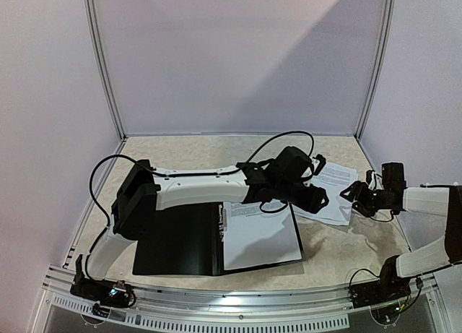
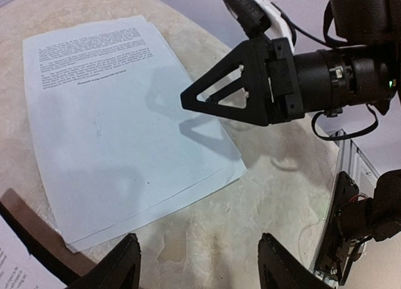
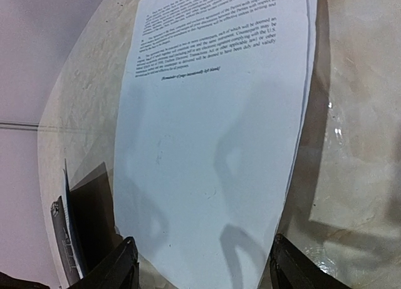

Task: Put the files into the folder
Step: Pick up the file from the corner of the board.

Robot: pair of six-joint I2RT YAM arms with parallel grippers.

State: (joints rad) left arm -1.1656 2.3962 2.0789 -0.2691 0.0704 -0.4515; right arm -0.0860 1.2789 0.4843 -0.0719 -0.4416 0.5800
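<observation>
Though the loose files [image 2: 119,132] lay flat on the surface [image 1: 332,257] just right of the open folder [image 1: 177,239], neither claw had hold of them. The left claw [image 2: 207,270] hung just off their edge, its jaws spread with nothing between them. The right claw [image 2: 188,99] reached in low from the other side, its jaws likewise apart and empty above the sheets.

From where I stood, those files looked like a few thin printed sheets, stacked slightly askew so that one edge peeked out below another. I reckoned they would be feather-light and floppy, slick against each other, and apt to fan apart or crease if pinched in the middle. With no gap under them, an edge or corner seemed the only place to take hold, perhaps with one claw pressing down while the other worked a finger beneath.

The folder lay opened flat, its black left half bare and a white printed sheet [image 1: 261,235] already resting on its right half. Whether any clip held that sheet I could not tell.
</observation>
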